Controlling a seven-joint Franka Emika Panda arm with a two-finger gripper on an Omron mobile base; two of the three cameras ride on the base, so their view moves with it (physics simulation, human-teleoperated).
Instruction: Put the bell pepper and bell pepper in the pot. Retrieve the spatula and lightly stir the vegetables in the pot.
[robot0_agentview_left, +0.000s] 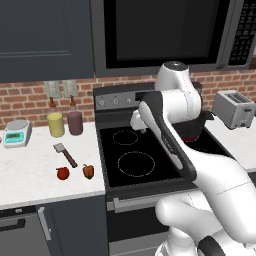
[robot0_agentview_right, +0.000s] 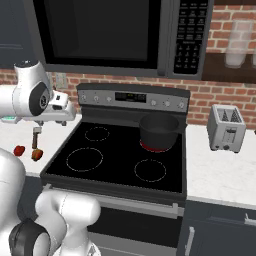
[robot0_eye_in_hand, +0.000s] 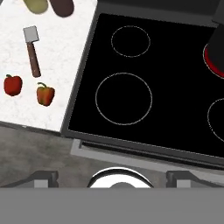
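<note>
Two bell peppers lie on the white counter left of the stove: a bright red bell pepper (robot0_agentview_left: 62, 173) (robot0_agentview_right: 19, 150) (robot0_eye_in_hand: 12, 85) and a darker orange-red bell pepper (robot0_agentview_left: 88, 171) (robot0_agentview_right: 37, 154) (robot0_eye_in_hand: 45, 94). Just behind them lies the spatula (robot0_agentview_left: 65, 154) (robot0_agentview_right: 36, 137) (robot0_eye_in_hand: 31, 50), grey blade away from the counter's front. The dark pot (robot0_agentview_right: 159, 131) (robot0_agentview_left: 192, 131) (robot0_eye_in_hand: 216, 46) stands on the back right burner, partly hidden by my arm in the left base view. My gripper (robot0_agentview_left: 138, 127) (robot0_agentview_right: 50, 122) (robot0_eye_in_hand: 112, 179) hangs open and holds nothing above the stove's front left part, well right of the peppers.
A black stovetop (robot0_agentview_left: 150, 172) (robot0_agentview_right: 120, 165) has several ringed burners. A silver toaster (robot0_agentview_left: 234, 109) (robot0_agentview_right: 226, 128) sits on the right counter. Yellow (robot0_agentview_left: 55, 123) and purple (robot0_agentview_left: 75, 121) jars and a kitchen scale (robot0_agentview_left: 17, 132) stand at the back left. A microwave (robot0_agentview_right: 110, 35) hangs overhead.
</note>
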